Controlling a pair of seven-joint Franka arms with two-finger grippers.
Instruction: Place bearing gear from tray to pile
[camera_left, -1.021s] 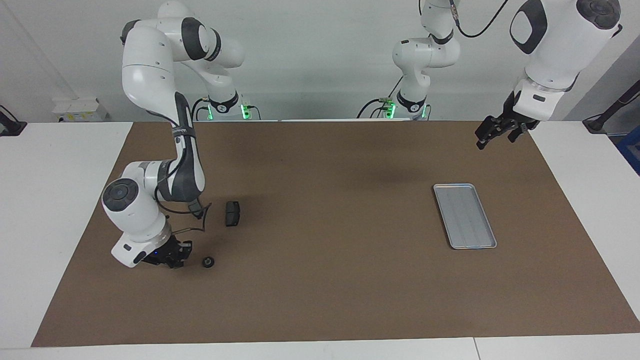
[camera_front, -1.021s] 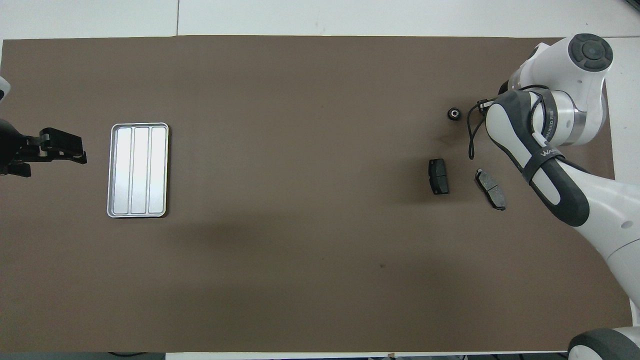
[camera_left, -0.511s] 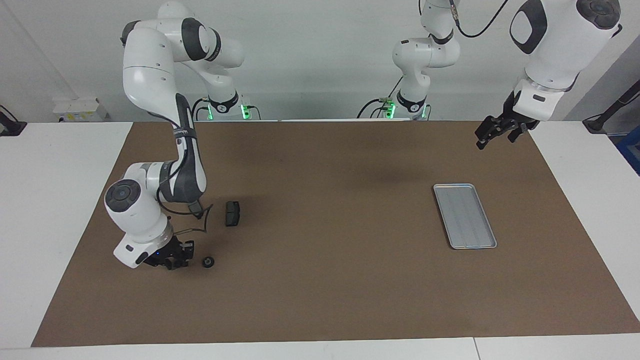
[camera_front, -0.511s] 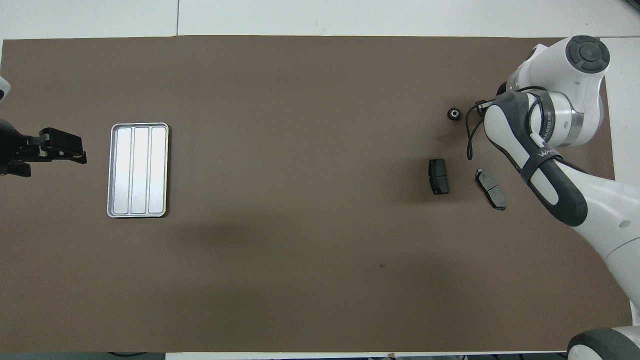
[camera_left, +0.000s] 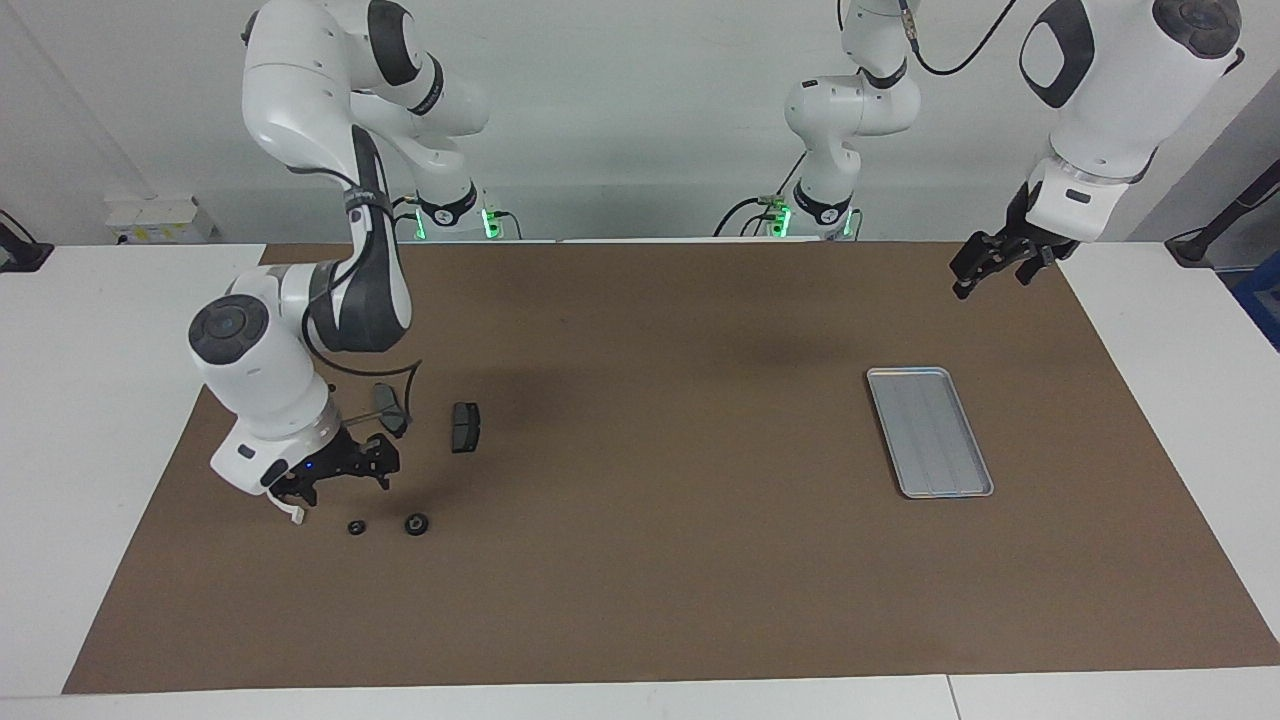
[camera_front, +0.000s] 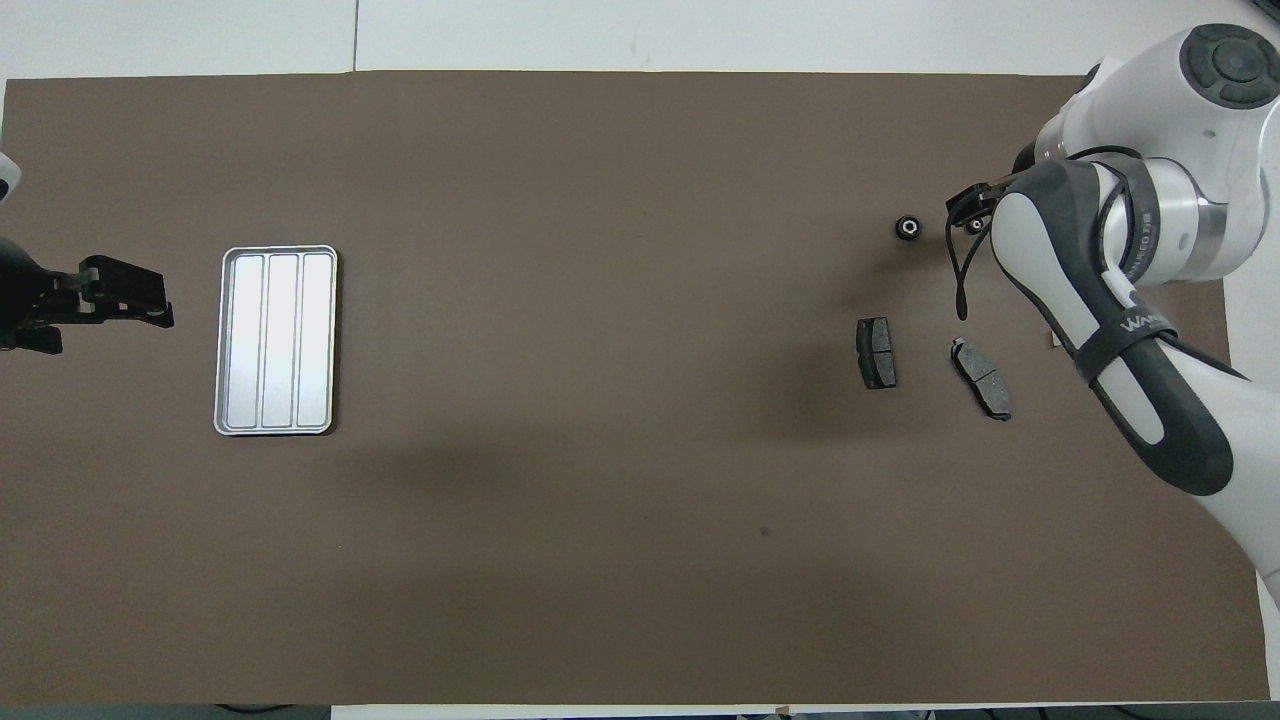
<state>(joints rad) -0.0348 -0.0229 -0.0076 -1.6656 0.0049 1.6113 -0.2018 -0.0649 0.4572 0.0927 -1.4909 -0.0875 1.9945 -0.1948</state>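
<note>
A small dark round bearing gear (camera_left: 355, 527) lies on the brown mat at the right arm's end, with a second like it (camera_left: 416, 523) beside it. My right gripper (camera_left: 345, 485) hangs open just above them, touching neither. In the overhead view one gear (camera_front: 907, 228) shows in full and the other (camera_front: 975, 226) peeks out beside the right arm. Two dark brake-pad pieces (camera_left: 465, 427) (camera_left: 390, 405) of the pile lie nearer to the robots than the gears. The silver tray (camera_left: 930, 432) (camera_front: 275, 340) holds nothing. My left gripper (camera_left: 965, 285) (camera_front: 160, 305) waits open in the air beside the tray.
The brown mat (camera_left: 650, 560) covers most of the white table. The right arm's elbow and forearm (camera_front: 1110, 300) overhang the pile's outer side, and a loose black cable (camera_front: 958, 270) hangs from its wrist.
My right gripper opened and rose from the mat toward the robots, leaving a second small gear beside the first. The left arm stayed still.
</note>
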